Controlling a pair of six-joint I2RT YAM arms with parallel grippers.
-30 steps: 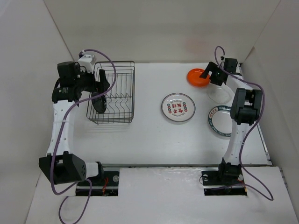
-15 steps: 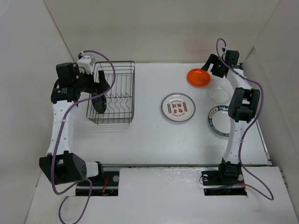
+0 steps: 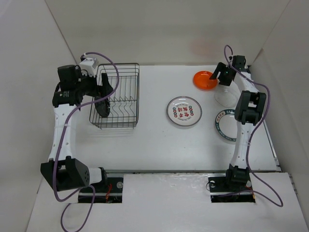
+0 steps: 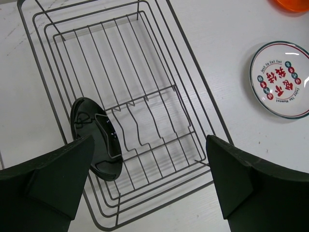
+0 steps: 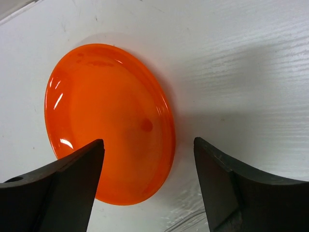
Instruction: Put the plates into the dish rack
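The small black plate [image 3: 101,107] stands on edge in the left part of the dark wire dish rack [image 3: 126,96]; the left wrist view shows the plate [image 4: 94,140] in the rack [image 4: 159,67]. My left gripper [image 3: 105,89] [image 4: 149,145] is open and empty above the rack's left side. The small orange plate [image 3: 203,80] [image 5: 106,121] lies flat at the back right. My right gripper [image 3: 216,76] [image 5: 148,142] is open, its jaws either side of the plate's right rim. The clear glass plate [image 3: 225,97], the white plate with red characters [image 3: 184,111] [image 4: 281,79] and the green-rimmed plate [image 3: 225,126] lie on the table.
White walls close in the table on the left, back and right. My right arm crosses over the glass plate and the green-rimmed plate. The rack's right half and far end hold nothing.
My right gripper has shifted a little down and toward the front left, to the orange plate's right rim. The left arm and black plate have not moved.
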